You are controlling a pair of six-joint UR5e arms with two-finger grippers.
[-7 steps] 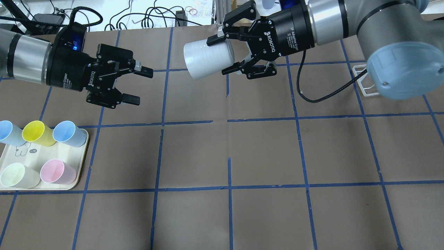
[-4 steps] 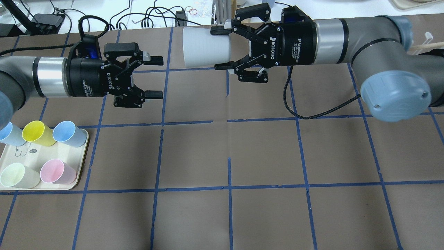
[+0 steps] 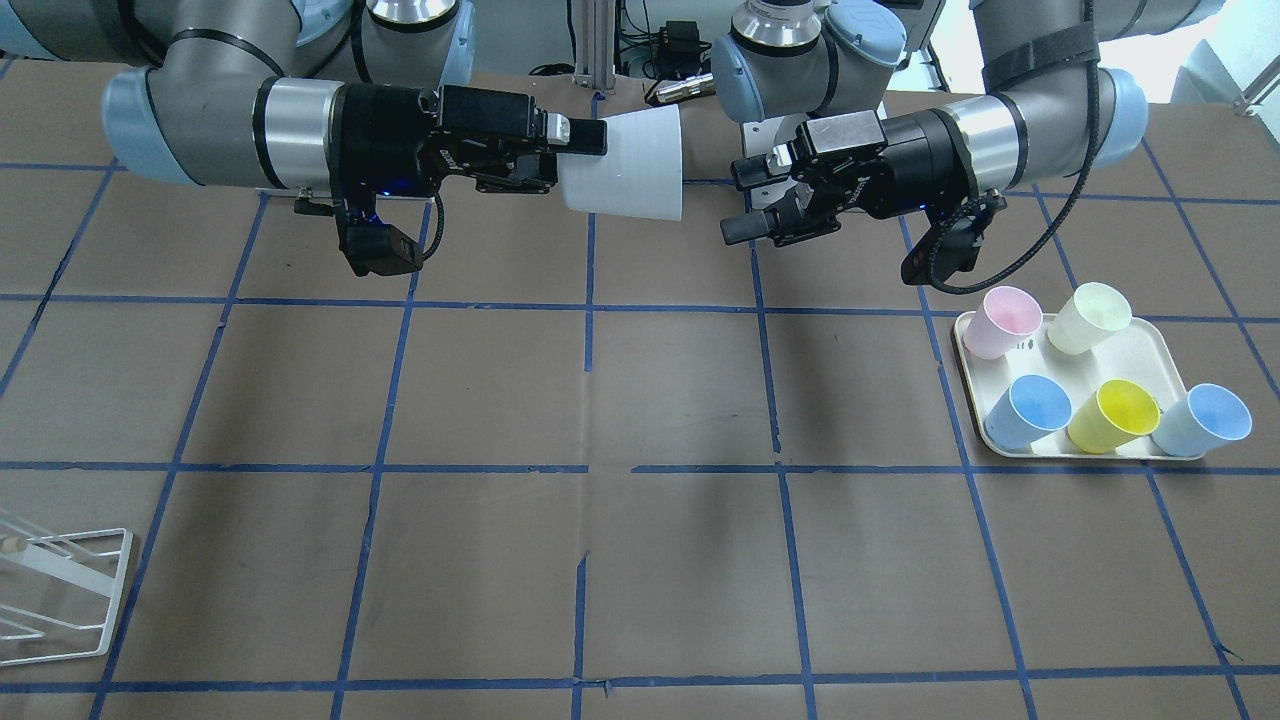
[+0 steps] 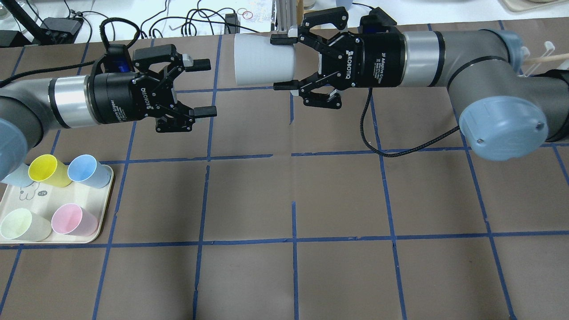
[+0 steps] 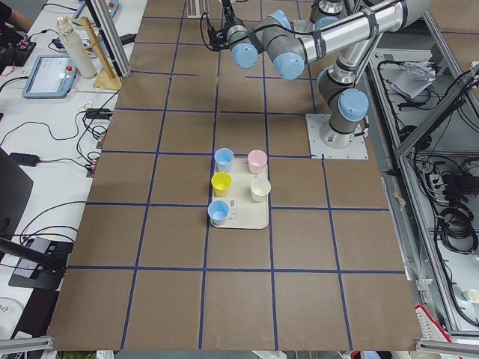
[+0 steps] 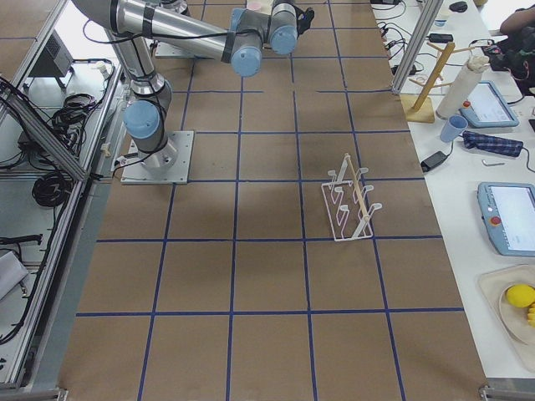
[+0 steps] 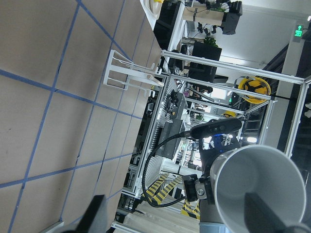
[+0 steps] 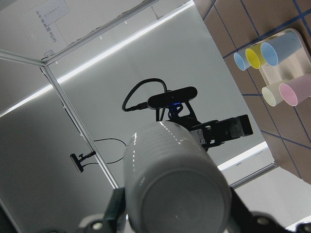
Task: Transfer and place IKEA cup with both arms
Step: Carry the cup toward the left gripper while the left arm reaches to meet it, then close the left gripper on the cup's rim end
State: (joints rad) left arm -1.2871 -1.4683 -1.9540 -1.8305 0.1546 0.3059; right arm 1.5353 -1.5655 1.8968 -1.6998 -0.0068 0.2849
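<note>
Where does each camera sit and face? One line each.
Front-facing: across the table, facing back; right gripper holding the pale grey plastic tumbler, left gripper open.
Overhead: behind, looking down; same grippers, tumbler.
Exterior left: left end; cream tray, both arms far.
Exterior right: right end; white wire rack, arms.
Left wrist: faces tumbler's mouth; own fingers.
Right wrist: faces tumbler's base; both wrists share it.

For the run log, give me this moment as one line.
stage: pre-handover | right claw: shut on IKEA cup, held sideways above table | left claw: open, facing cup mouth, not touching
</note>
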